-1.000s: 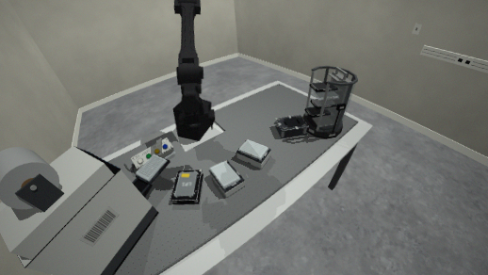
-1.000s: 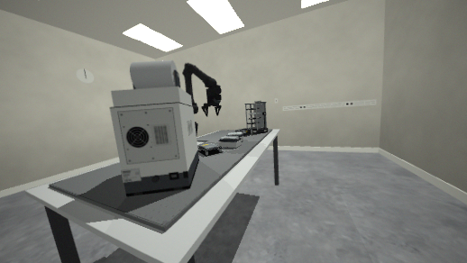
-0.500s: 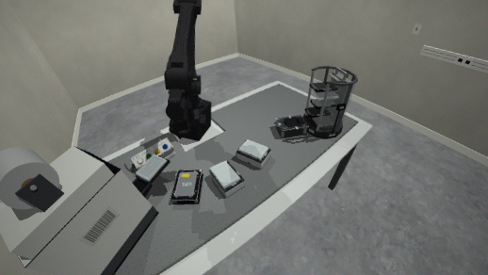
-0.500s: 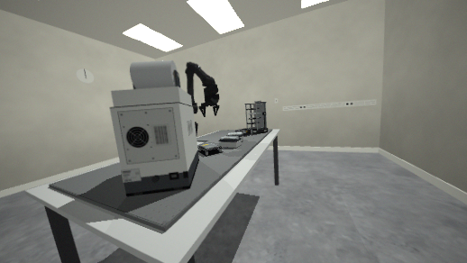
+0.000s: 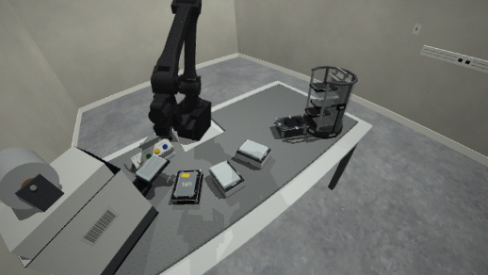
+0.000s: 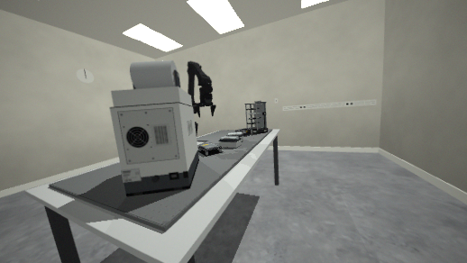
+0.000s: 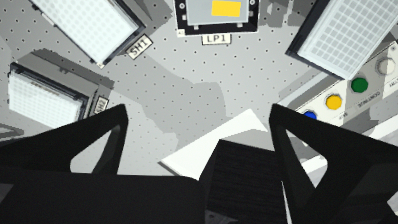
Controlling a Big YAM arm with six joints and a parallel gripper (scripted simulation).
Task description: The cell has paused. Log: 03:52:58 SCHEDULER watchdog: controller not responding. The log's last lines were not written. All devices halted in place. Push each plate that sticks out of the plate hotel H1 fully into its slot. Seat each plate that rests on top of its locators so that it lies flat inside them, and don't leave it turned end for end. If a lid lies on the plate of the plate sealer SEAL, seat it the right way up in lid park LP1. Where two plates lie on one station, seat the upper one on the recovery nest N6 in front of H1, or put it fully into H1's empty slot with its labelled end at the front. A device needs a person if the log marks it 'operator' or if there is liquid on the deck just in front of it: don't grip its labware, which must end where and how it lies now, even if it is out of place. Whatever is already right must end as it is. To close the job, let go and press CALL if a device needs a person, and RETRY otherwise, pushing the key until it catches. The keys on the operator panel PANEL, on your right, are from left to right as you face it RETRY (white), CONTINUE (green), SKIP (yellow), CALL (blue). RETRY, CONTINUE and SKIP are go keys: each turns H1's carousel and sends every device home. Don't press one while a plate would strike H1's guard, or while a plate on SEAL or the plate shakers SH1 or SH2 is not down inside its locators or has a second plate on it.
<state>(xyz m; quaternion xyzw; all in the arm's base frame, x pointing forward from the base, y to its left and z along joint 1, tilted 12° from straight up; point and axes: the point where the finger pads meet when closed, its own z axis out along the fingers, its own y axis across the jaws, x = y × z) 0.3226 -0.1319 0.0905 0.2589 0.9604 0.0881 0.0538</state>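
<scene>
My gripper (image 7: 198, 111) (image 5: 166, 132) (image 6: 205, 109) is open and empty, hanging above the deck by the arm's base, beside the panel. The operator panel (image 5: 141, 157) shows its white key (image 7: 385, 65), green key (image 7: 358, 84), yellow key (image 7: 333, 101) and blue key (image 7: 310, 115). A white plate (image 7: 345, 35) (image 5: 152, 168) lies on the SEAL stage. LP1 holds a lid with a yellow label (image 7: 215, 12) (image 5: 187, 185). White plates lie on SH1 (image 7: 82, 22) (image 5: 226, 177) and SH2 (image 7: 42, 95) (image 5: 253, 153). Plate hotel H1 (image 5: 330, 101) stands at the far end with the dark nest N6 (image 5: 291, 126) in front of it.
The big sealer body (image 5: 71, 221) (image 6: 153, 135) with its roll fills the near left end of the deck. The arm's base block (image 5: 193, 120) (image 7: 245, 175) stands just behind the panel. The table's front edge (image 5: 283, 198) runs along the right.
</scene>
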